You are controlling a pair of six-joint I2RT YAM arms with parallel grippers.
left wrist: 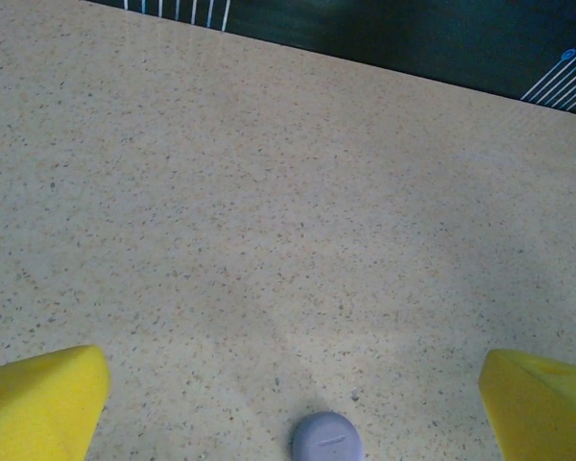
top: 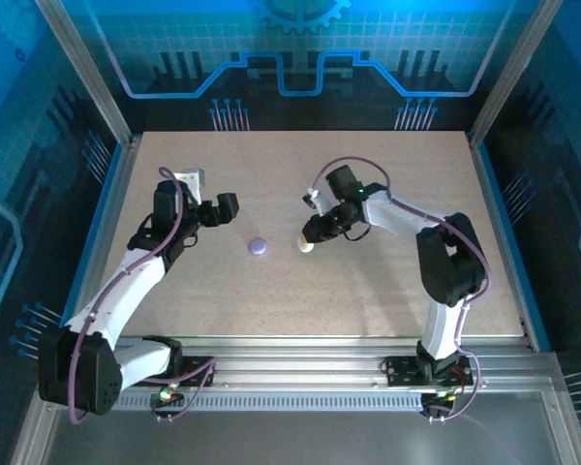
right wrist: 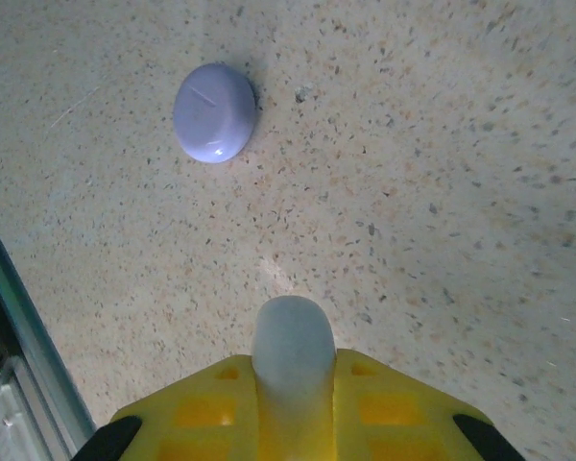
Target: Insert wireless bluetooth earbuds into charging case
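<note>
A lavender round pebble-like piece (top: 259,246) lies flat on the speckled table, a short slit on its top; it looks like a shut charging case. My left gripper (top: 227,207) hovers just left of it, open. In the left wrist view the lavender piece (left wrist: 326,440) sits low between the wide-apart yellow fingers (left wrist: 38,403). My right gripper (top: 315,235) is shut on a white round piece (top: 306,246), held edge-on just right of the lavender one. The right wrist view has the white piece (right wrist: 293,346) jutting out past the fingertips and the lavender piece (right wrist: 214,112) ahead. The earbuds are out of view.
A metal rail (right wrist: 19,327) runs along the table's near edge, and the frame posts (top: 102,87) and blue walls enclose the table (top: 368,300) on three sides. Speckled tabletop stretches behind and in front of both grippers.
</note>
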